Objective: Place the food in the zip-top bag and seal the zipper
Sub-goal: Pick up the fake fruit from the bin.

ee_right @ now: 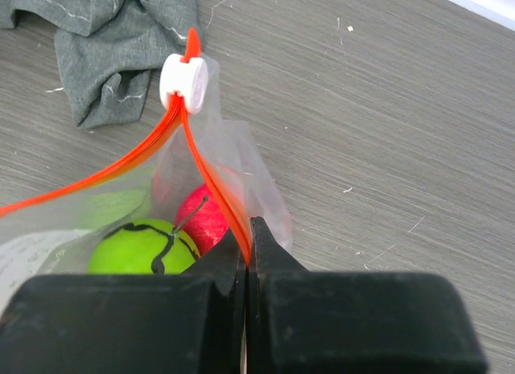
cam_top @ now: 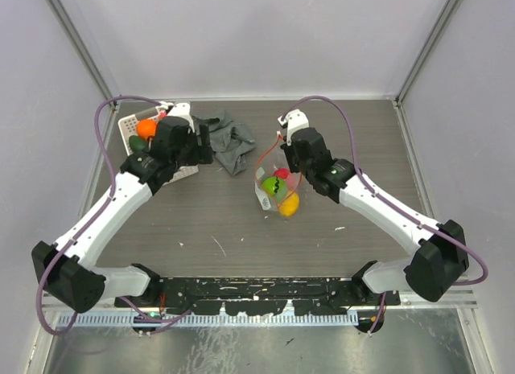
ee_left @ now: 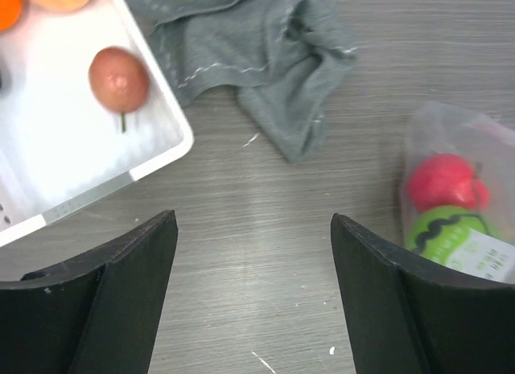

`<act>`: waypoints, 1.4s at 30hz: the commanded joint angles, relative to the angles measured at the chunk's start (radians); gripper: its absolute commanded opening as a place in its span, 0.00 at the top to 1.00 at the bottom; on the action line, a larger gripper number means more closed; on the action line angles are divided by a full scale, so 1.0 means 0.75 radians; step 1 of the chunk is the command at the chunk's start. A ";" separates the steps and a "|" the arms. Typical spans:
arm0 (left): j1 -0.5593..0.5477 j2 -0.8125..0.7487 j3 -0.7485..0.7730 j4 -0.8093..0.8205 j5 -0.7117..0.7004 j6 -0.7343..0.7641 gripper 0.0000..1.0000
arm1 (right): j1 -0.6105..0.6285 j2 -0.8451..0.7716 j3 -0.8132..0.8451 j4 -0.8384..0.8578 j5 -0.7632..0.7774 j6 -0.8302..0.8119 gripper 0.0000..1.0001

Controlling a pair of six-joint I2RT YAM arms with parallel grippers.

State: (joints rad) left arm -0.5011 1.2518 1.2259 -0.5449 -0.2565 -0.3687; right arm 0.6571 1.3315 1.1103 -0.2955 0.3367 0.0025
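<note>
This is a robot lab test cell. Plain grey walls (cam_top: 48,108) close in the left, far and right sides, with bare metal posts (cam_top: 78,40) in the far corners. Two white-and-black arms (cam_top: 105,217) are bolted to a black rail (cam_top: 257,297) at the near edge of a scuffed wood-grain table (cam_top: 225,229), and they trail purple cables (cam_top: 102,121). The goods are props: toy fruit (cam_top: 273,183) in a clear bag (cam_top: 265,173), a white basket (cam_top: 126,129) and a grey cloth (cam_top: 233,145).
</note>
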 commanded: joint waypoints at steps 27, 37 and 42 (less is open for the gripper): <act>0.625 0.756 0.309 0.062 0.366 -0.177 0.09 | -0.006 -0.125 -0.081 0.073 -0.079 0.003 1.00; 0.676 0.915 0.378 0.171 0.460 -0.271 0.16 | -0.006 -0.132 -0.097 0.073 -0.127 0.003 1.00; 0.682 0.997 0.442 0.159 0.457 -0.280 0.23 | -0.006 -0.145 -0.119 0.082 -0.124 0.005 1.00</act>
State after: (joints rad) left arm 0.0025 1.9694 1.4834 -0.4606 0.0650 -0.5621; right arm 0.6571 1.2724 1.0267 -0.2699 0.2520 0.0063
